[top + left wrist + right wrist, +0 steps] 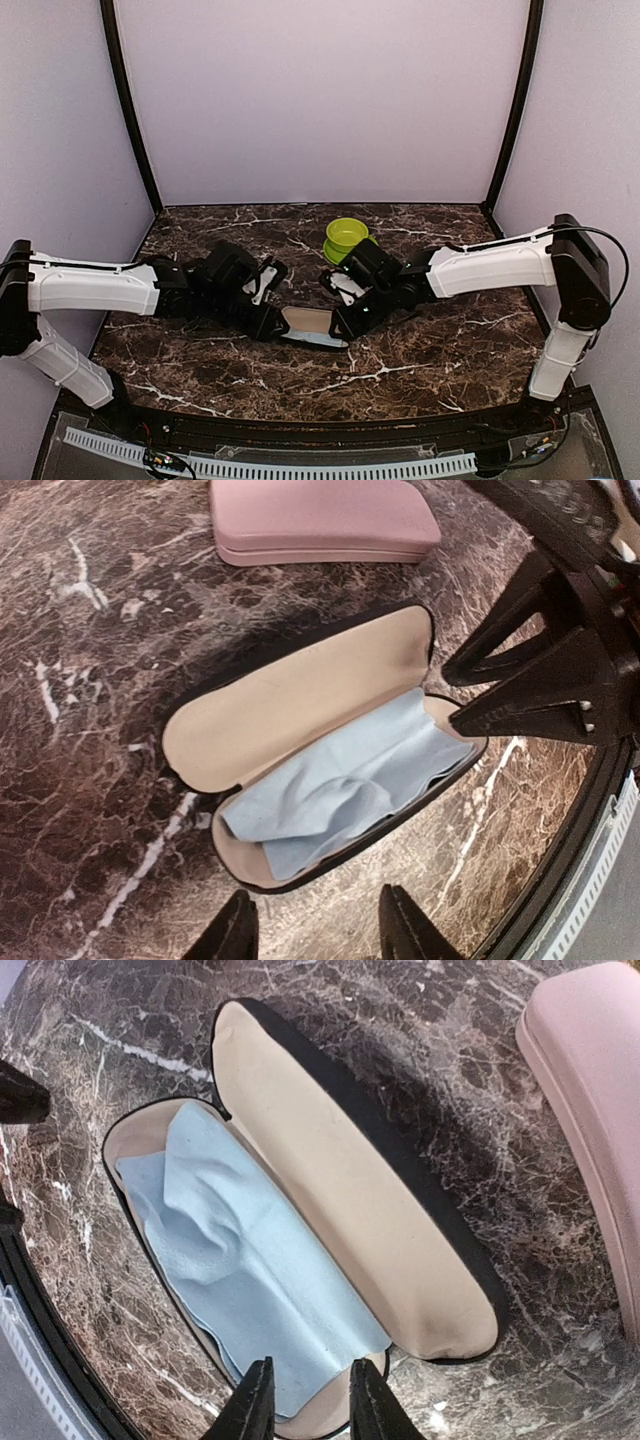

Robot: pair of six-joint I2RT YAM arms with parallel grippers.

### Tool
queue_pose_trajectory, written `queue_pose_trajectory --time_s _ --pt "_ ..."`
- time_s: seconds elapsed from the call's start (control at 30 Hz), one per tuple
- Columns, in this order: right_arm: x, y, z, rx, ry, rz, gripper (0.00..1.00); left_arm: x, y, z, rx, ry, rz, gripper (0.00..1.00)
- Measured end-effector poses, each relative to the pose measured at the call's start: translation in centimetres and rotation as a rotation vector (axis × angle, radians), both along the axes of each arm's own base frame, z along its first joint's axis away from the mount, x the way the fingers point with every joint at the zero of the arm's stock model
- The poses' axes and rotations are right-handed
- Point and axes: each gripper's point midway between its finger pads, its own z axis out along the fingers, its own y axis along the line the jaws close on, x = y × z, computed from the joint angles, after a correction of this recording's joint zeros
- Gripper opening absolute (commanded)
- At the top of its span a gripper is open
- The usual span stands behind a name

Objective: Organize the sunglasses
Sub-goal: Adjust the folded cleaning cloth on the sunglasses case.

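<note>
A: Where are the sunglasses?
B: I can't see them anywhere. There's just an open black case (300, 705) with a blue cloth (340, 790) on the desk (80, 680), and a shut pink case (320, 520) near it, and green dishes farther back.
A: And the jaws?
B: Both the left jaws and the right jaws are open, holding nothing.
A: How should they hold sunglasses?
B: They're probably light and easy to break. Grip the frame, not the lenses.

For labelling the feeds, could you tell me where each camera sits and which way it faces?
Top: above, behind the bases, facing down at the table; left arm, right arm show.
Left wrist: over the open case, facing down; left hand at bottom, right hand at right.
Right wrist: over the case, facing down; right hand at bottom.
Shared: both wrist views show the case, cloth and pink case.
</note>
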Motion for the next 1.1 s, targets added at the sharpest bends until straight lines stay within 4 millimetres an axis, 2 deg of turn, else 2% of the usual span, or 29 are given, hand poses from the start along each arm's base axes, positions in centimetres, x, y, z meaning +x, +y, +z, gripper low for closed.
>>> queue_pose_trajectory --time_s 0.13,0.33,0.5,0.63,0.83,0.97,1.1 --pt "0.7 -0.2 1.4 0.017 -0.038 -0.022 0.33 1.6 2.1 0.4 0.005 -0.012 0.074 0.46" --pt "2.2 -0.8 3.6 0.051 -0.087 -0.062 0.37 5.6 7.1 0.0 0.029 -0.004 0.253 0.47" --pt "2.6 -1.0 3.8 0.052 -0.095 -0.071 0.4 8.1 11.6 -1.1 0.042 0.025 0.393 0.51" --pt "2.8 -0.9 3.9 0.054 -0.1 -0.067 0.43 9.8 15.0 -1.2 0.051 0.025 0.49 0.52" --pt "3.6 -1.0 4.2 0.076 -0.115 -0.058 0.44 11.6 20.3 -1.4 0.089 0.036 0.633 0.53" --pt "4.1 -0.9 4.6 0.101 -0.12 -0.041 0.44 13.7 22.8 -0.9 0.146 0.039 0.685 0.53" --pt "4.6 -0.7 5.1 0.137 -0.119 -0.025 0.44 15.4 24.4 -0.8 0.208 0.038 0.69 0.53"
